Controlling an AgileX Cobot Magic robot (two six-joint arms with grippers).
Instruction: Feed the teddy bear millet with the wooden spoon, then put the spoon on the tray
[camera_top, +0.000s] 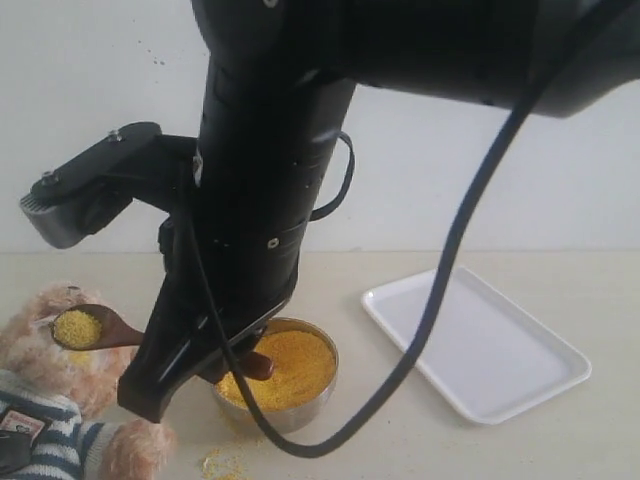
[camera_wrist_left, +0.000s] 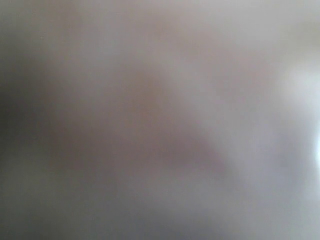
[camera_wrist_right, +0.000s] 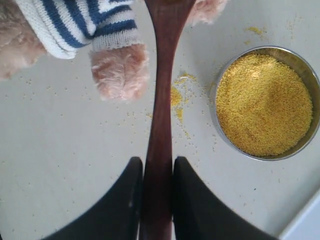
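Right jaws pinching wooden spoon (camera_wrist_right: 161, 115), left jaws unclear, millet (camera_wrist_right: 264, 102) filling steel bowl (camera_wrist_right: 213, 105)

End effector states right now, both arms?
Left end effector: cannot be told, its wrist view is all blur.
Right end effector: closed on the wooden spoon.

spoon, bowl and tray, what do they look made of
Spoon: wood, dark reddish-brown, smooth with a slight sheen, likely varnished.
Bowl: metal, probably steel, going by its shiny grey reflective rim.
Tray: glossy, even white surface; plastic or ceramic, can't tell which.
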